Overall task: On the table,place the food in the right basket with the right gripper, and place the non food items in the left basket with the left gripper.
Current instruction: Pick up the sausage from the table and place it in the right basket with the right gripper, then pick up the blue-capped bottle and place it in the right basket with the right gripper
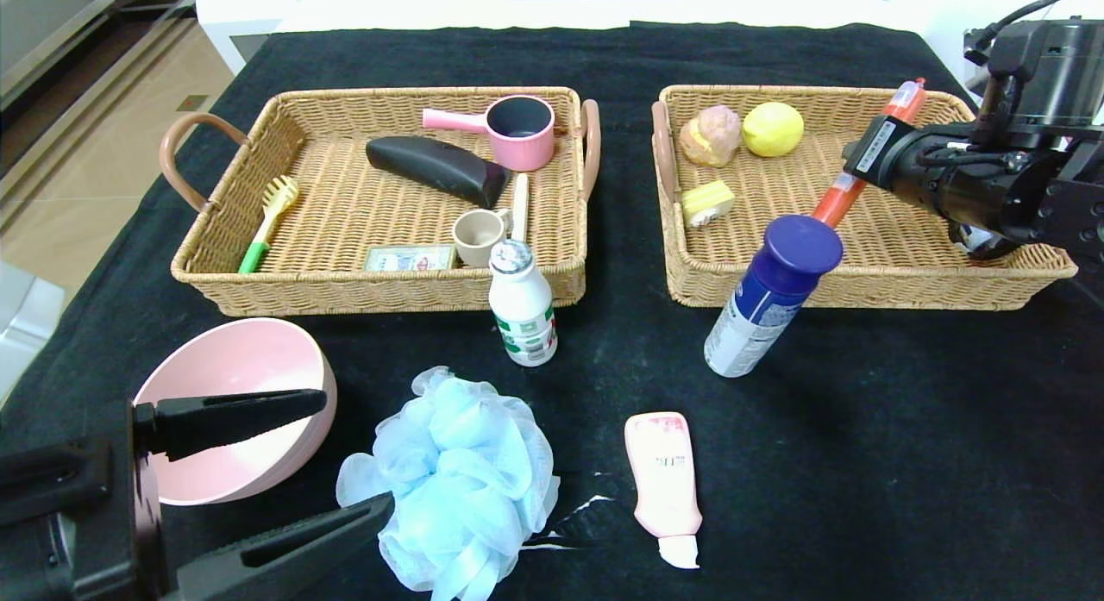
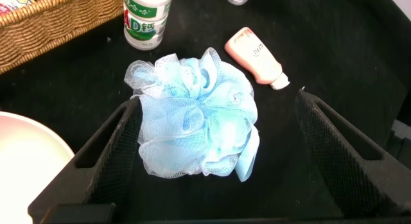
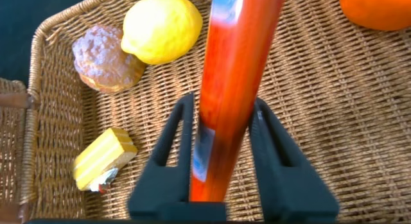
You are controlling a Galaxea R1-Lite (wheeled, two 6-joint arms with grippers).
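Releasing the orange-red sausage stick [image 3: 228, 89] into the right-hand tan wicker basket [image 1: 906, 278] looks like the step in hand: the black right gripper [image 3: 225, 179] hangs over that basket with the glossy stick between its fingers, which seem to be just loosening, so whether it is clamped or already let go cannot be told. Taking that basket as landmark, the black-clothed table [image 1: 906, 428] spreads beneath it, and the matching left basket [image 1: 379, 291] sits beside it, across a gap. Well out from it, near the table's front, lie the smooth round pink bowl [image 1: 233, 368] and the fluffy light-blue mesh pouf [image 2: 196, 118], the left gripper [image 2: 215, 153] poised over the pouf with fingers wide apart. Just in front of the landmark stands the hard white-blue spray can [image 1: 763, 308]; farther off are the small white bottle [image 1: 522, 312] and flat pink tube [image 1: 664, 480]. Next, I judge, the stick needs laying flat, then a clean lift away.
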